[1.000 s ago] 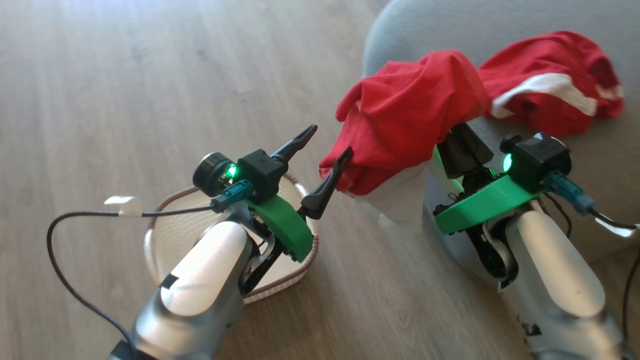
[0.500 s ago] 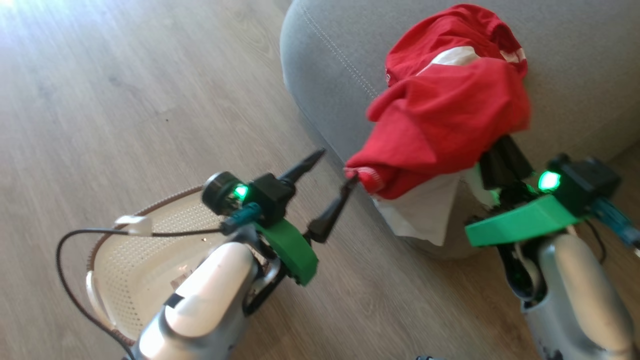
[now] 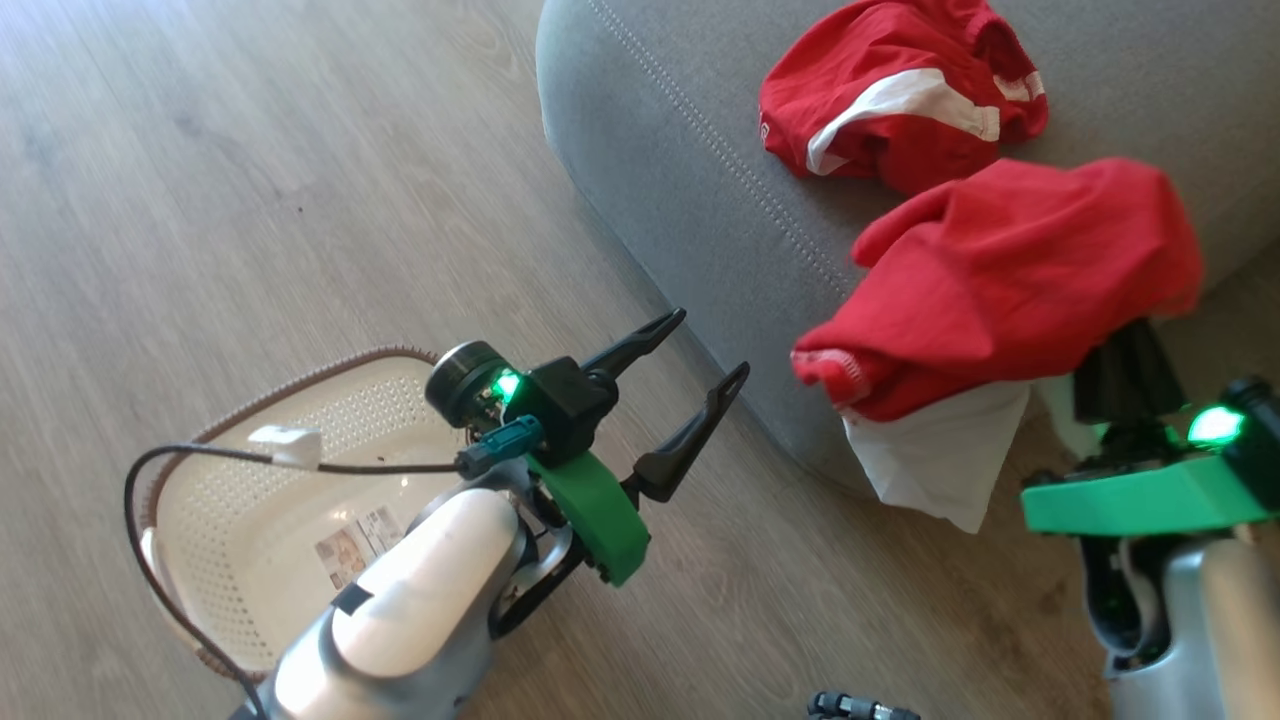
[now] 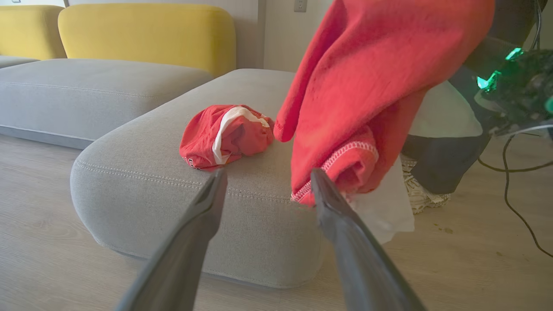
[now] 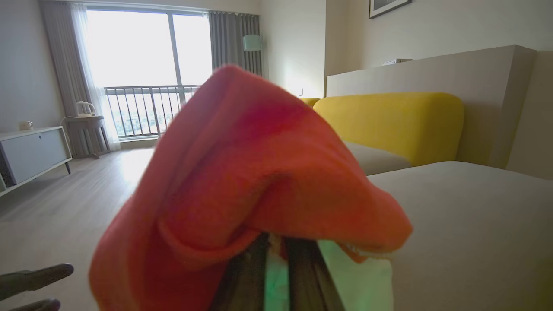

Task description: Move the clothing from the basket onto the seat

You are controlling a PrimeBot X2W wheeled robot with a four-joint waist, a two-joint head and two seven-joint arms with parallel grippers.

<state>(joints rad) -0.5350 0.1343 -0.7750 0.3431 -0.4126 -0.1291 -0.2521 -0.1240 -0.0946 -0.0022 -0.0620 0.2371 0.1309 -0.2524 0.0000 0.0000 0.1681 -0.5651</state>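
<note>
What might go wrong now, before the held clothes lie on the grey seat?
1. The red garment and the white garment hang from the right gripper near the edge of the seat, the white one over the floor; released here, they may slide off.
2. The red fabric drapes over its fingers, so it may cling when the jaws open.
3. The open left gripper has a finger close to the red hem and could snag it.

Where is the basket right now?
In the head view the basket sits on the wooden floor at lower left, partly hidden under the left arm, off to the left of the grey seat.
</note>
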